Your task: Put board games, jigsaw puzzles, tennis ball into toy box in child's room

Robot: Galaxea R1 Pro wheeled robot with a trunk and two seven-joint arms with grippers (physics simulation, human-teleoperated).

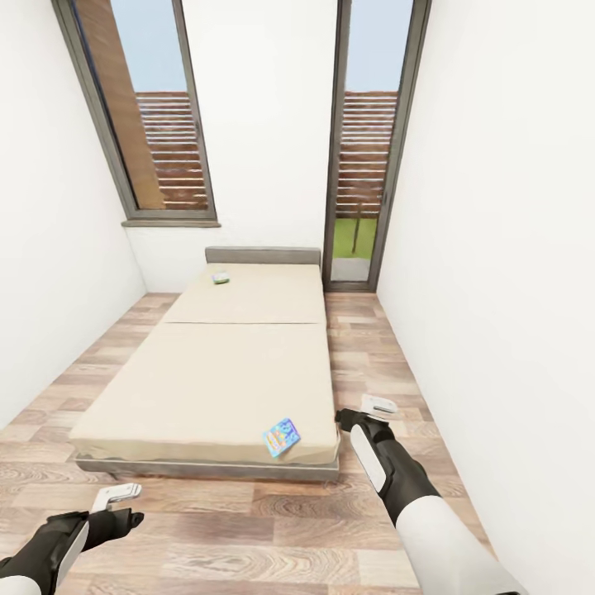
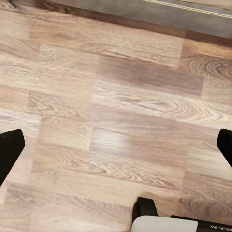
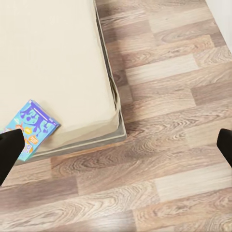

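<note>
The bed [image 1: 207, 372] with its beige mattress lies ahead. A blue printed board game [image 1: 281, 436] rests at the mattress's near right corner, and it also appears in the right wrist view as the board game [image 3: 33, 126]. A second, small pale board game [image 1: 221, 278] lies by the grey headboard. My right gripper [image 1: 373, 407] hovers open over the floor just right of the bed's near corner, its fingers [image 3: 9, 152] wide apart and empty. My left gripper [image 1: 116, 496] is open above the floor in front of the bed. The table, toy box, jigsaw puzzles and tennis ball are out of view.
White walls close in on both sides. A window [image 1: 153, 116] and a glass door [image 1: 364, 149] stand behind the bed. A strip of wooden floor [image 1: 380, 347] runs along the bed's right side. The bed frame [image 2: 183, 17] edges the left wrist view.
</note>
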